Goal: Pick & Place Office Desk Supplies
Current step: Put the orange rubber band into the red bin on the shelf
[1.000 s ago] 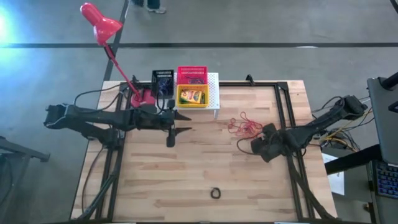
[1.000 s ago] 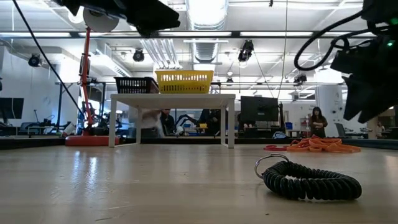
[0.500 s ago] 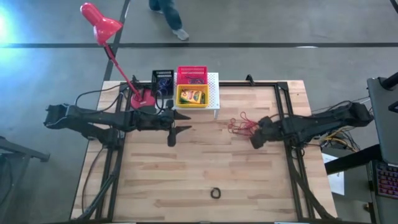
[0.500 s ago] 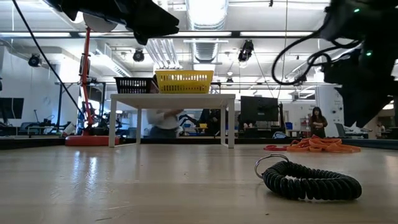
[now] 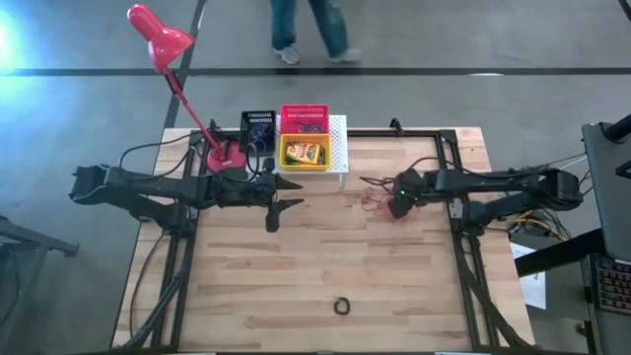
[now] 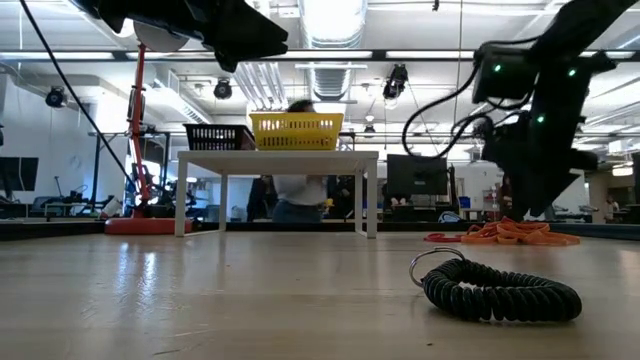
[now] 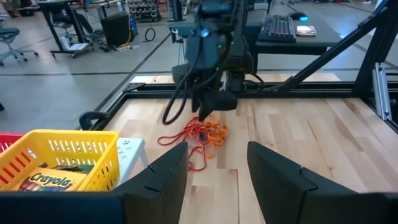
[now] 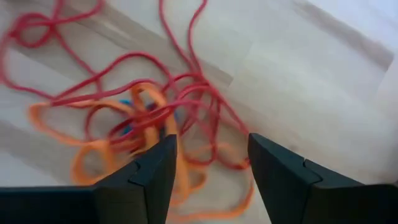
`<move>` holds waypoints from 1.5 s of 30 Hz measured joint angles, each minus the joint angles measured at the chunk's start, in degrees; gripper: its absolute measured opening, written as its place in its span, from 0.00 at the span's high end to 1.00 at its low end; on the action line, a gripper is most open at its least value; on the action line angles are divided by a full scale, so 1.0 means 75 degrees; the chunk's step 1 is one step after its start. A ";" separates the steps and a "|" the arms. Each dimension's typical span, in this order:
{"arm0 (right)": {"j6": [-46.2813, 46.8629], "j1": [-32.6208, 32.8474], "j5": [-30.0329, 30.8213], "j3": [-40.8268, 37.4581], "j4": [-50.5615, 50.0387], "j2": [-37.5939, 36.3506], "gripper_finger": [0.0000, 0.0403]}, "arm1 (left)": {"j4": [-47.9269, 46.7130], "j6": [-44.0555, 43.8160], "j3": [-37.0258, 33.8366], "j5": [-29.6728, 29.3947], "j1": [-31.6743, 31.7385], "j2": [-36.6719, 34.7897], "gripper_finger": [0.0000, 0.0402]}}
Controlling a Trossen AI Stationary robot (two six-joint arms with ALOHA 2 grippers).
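The right gripper (image 5: pixel 394 204) hangs directly over the tangle of red-orange rubber bands (image 5: pixel 378 200), which lies on the wooden worktop (image 5: pixel 325 266) toward its far right area, just right of the white perforated stand (image 5: pixel 340 148). In the right wrist view, the two dark fingers (image 8: pixel 152 171) stand spread apart with the bands (image 8: pixel 143 124) between and below them; nothing is gripped. A small blue piece shows inside the tangle; its nature cannot be told.

The left gripper (image 5: pixel 286 194) hangs over the worktop just in front of the stand, near the far left area. Its fingers (image 7: pixel 165 177) are parted and hold nothing.

On the stand sit three mesh baskets. The yellow basket (image 5: pixel 305 154) occupies the front and holds a crayon box (image 7: pixel 53 180). The red basket (image 5: pixel 304 119) sits behind it. The black basket (image 5: pixel 257 129) sits at the left of both.

A black coiled ring (image 5: pixel 341 307) lies alone near the front edge of the worktop, well apart from both grippers. The low view shows it as a spiral coil (image 6: pixel 495 290) with a thin metal loop attached.

The red desk lamp (image 5: pixel 163 39) stands with its base at the far left corner.

A person (image 5: pixel 311 28) stands on the floor beyond the far edge.
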 joint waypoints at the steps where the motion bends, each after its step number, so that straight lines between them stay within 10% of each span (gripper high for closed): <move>1: -0.0331 -0.0124 -0.0001 0.0000 0.0106 0.0115 0.53 | 0.0000 0.0000 0.0000 0.0000 0.0000 0.0000 0.58; 15: -0.2140 -0.0248 -0.1118 0.0332 0.1242 0.0440 0.95 | -0.0003 0.0000 0.0003 0.0000 0.0000 0.0000 0.58; 32: -0.2109 0.1092 -0.1210 0.2309 0.0703 -0.1109 0.98 | -0.0003 -0.0003 0.0006 0.0000 0.0000 0.0000 0.58; 45: -0.1605 0.3955 -0.0985 0.1914 0.4378 0.1451 0.98 | -0.0003 -0.0009 0.0006 0.0000 0.0000 0.0000 0.58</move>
